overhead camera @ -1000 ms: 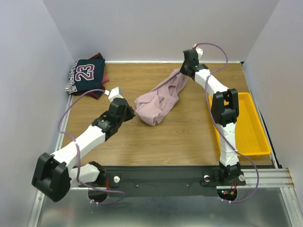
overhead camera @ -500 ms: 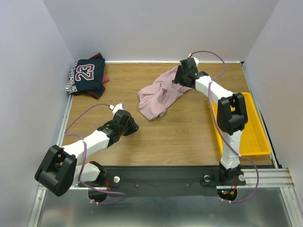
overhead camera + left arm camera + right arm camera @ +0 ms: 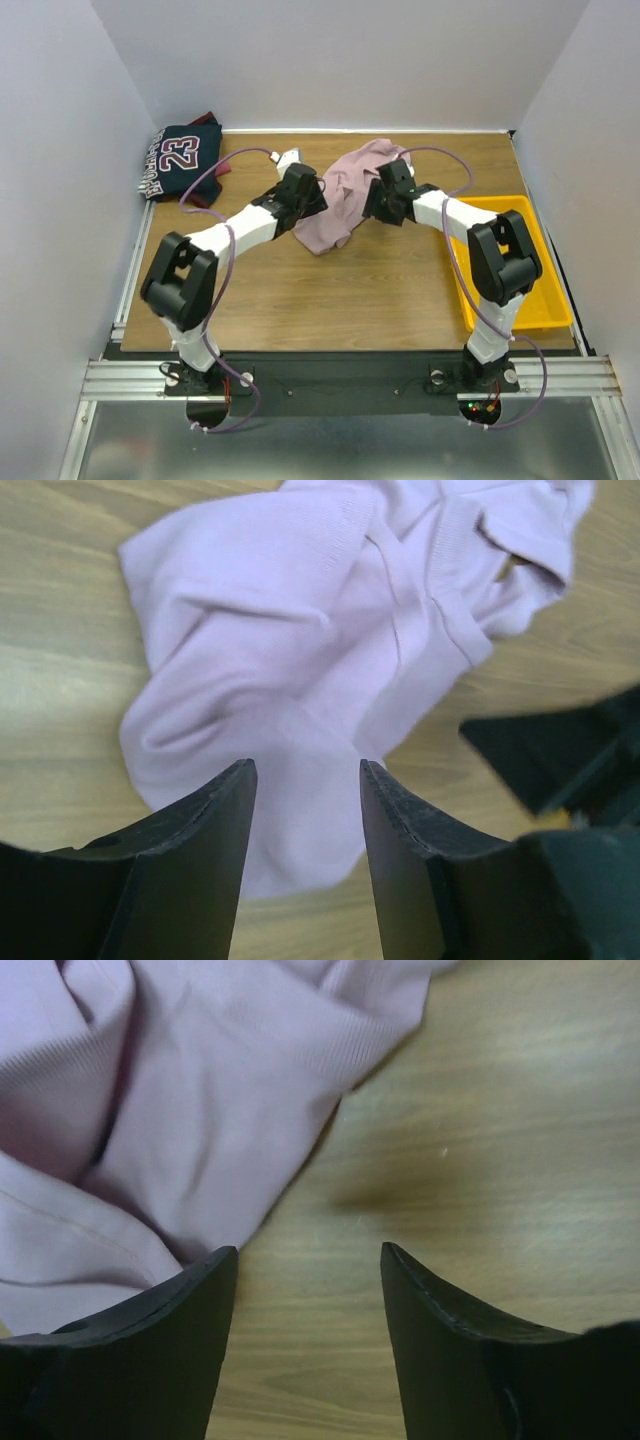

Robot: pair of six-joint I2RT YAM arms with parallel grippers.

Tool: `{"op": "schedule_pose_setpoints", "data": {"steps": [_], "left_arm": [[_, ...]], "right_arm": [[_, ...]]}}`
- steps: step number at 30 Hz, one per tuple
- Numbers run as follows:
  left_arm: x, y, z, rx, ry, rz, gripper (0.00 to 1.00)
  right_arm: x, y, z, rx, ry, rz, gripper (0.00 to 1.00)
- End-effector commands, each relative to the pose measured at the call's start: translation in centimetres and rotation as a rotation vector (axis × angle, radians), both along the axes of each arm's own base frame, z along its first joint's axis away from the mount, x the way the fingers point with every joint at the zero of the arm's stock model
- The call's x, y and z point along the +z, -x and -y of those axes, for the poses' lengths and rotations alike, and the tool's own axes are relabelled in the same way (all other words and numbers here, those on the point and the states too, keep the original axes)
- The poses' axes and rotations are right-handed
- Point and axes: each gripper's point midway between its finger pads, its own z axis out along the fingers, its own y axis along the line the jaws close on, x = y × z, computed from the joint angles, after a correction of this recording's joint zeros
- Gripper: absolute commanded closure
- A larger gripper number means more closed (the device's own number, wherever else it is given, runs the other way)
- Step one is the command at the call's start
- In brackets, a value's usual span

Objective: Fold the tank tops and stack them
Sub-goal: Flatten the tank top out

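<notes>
My left claw (image 3: pixel 305 770) and right claw (image 3: pixel 308 1255) both gape, gripping nothing, flanking the crumpled pink tank top (image 3: pixel 340 195) on the table (image 3: pixel 400 290). In the far-left corner, the navy top (image 3: pixel 185 155) hides most of the maroon top (image 3: pixel 222 166). I can't read its side lettering.

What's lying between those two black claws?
The crumpled pink tank top lies between the left gripper and the right gripper; the top view shows it.
</notes>
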Motion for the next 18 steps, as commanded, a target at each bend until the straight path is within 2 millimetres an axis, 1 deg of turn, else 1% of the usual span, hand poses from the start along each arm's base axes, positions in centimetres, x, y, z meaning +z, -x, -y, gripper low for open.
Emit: {"op": "schedule_pose_setpoints", "data": {"steps": [1,4,5,6,8,10,11,12,13,14,15,16,17,18], "left_arm": [[-1.2,-2.6,-0.2,0.007,-0.161,-0.03,0.43],[-2.5,-2.6,0.6,-0.033,-0.175,-0.063,0.43],[-2.8,-2.4,0.6,-0.036,-0.173,-0.069,0.44],[-3.7,-2.0,0.6,-0.041,-0.175,-0.081,0.43],[-4.8,-1.6,0.2,-0.04,-0.193,-0.103,0.45],[-5.4,-1.5,0.0,-0.033,-0.198,-0.113,0.46],[-5.6,-1.4,-0.1,-0.031,-0.199,-0.115,0.47],[-5.6,-1.3,-0.1,-0.033,-0.199,-0.114,0.51],[-5.2,-1.2,-0.2,-0.026,-0.19,-0.109,0.68],[-4.8,-1.1,-0.3,-0.018,-0.185,-0.103,0.76],[-5.1,-0.7,-0.9,-0.006,-0.196,-0.108,0.83],[-4.2,-0.5,-1.2,0.005,-0.185,-0.092,0.99],[-4.0,-0.2,-1.5,0.021,-0.181,-0.089,1.0],[-4.0,0.5,-2.4,0.039,-0.186,-0.088,1.0]], "right_arm": [[2.5,0.5,-2.7,0.035,-0.115,0.057,0.34],[2.3,1.9,-3.7,0.066,-0.159,0.044,0.29],[2.4,2.1,-4.0,0.071,-0.169,0.049,0.28],[2.0,2.7,-4.3,0.082,-0.171,0.038,0.27],[1.7,3.2,-5.2,0.09,-0.199,0.027,0.28],[1.1,3.4,-5.7,0.078,-0.214,0.012,0.28],[1.2,3.5,-6.2,0.09,-0.241,0.008,0.28],[0.9,3.6,-6.5,0.093,-0.251,0.0,0.28],[0.9,3.6,-6.8,0.09,-0.268,-0.002,0.28],[0.9,3.8,-7.1,0.093,-0.272,-0.004,0.28],[0.9,3.8,-7.3,0.094,-0.276,-0.003,0.28],[0.8,3.9,-7.4,0.094,-0.276,-0.005,0.28],[0.8,4.0,-7.6,0.101,-0.28,-0.006,0.28],[0.7,4.1,-7.7,0.103,-0.282,-0.01,0.28]]}}
